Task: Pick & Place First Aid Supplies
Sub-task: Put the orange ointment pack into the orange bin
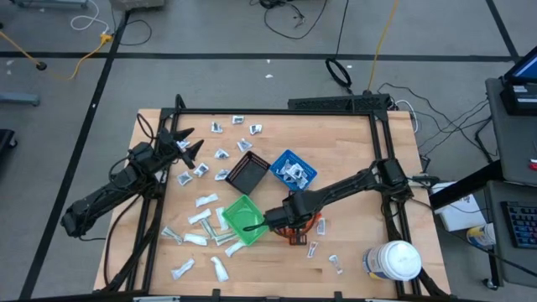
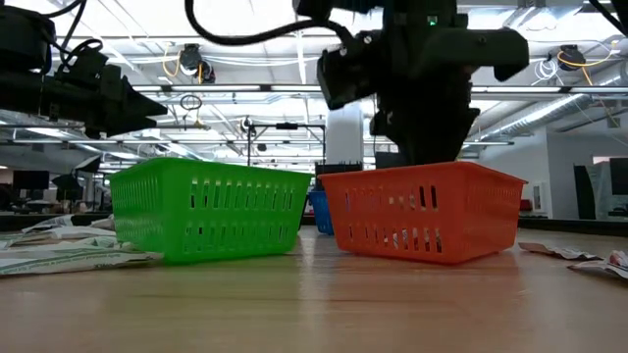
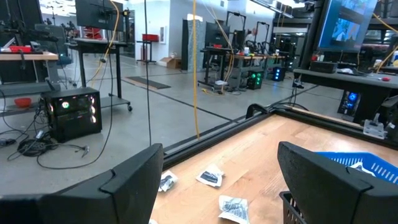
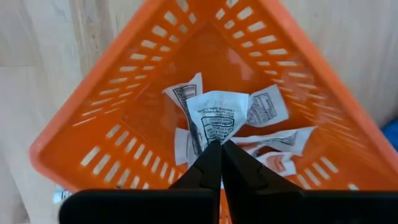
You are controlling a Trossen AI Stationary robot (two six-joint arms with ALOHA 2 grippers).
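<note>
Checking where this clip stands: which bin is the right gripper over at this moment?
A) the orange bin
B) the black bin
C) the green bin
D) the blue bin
A: the right wrist view looks straight down into the orange bin, with the right gripper shut on a white packet above other packets lying inside; the high view also shows that arm over the orange bin.

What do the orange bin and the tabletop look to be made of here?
Orange bin: likely moulded plastic, given its uniform colour, slotted walls and slight sheen. Tabletop: looks like light wood in joined strips with visible grain, smooth finish; whether solid or veneer cannot be told.
</note>
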